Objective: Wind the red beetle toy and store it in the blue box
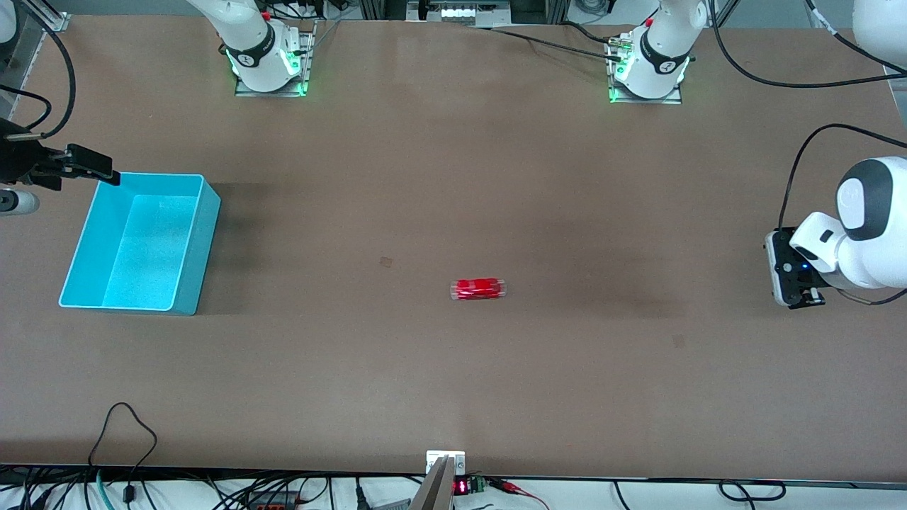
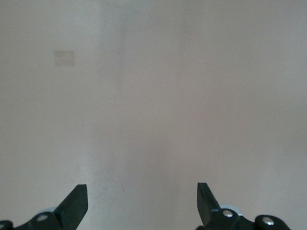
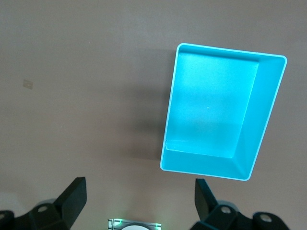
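Note:
The red beetle toy (image 1: 478, 289) lies on the brown table near its middle, with nothing touching it. The blue box (image 1: 202, 241) stands open and empty toward the right arm's end of the table; it also shows in the right wrist view (image 3: 261, 120). My right gripper (image 1: 105, 172) is open and empty, up in the air over the box's corner farthest from the front camera; its jaws (image 3: 140, 184) stand wide apart. My left gripper (image 1: 806, 297) hangs over the left arm's end of the table, open and empty (image 2: 141, 189), above bare table. The toy shows in neither wrist view.
The arm bases (image 1: 269, 60) (image 1: 648, 67) stand along the table's top edge. A small square mark (image 1: 386, 262) lies on the table between box and toy. Cables run along the edge nearest the front camera (image 1: 127, 432).

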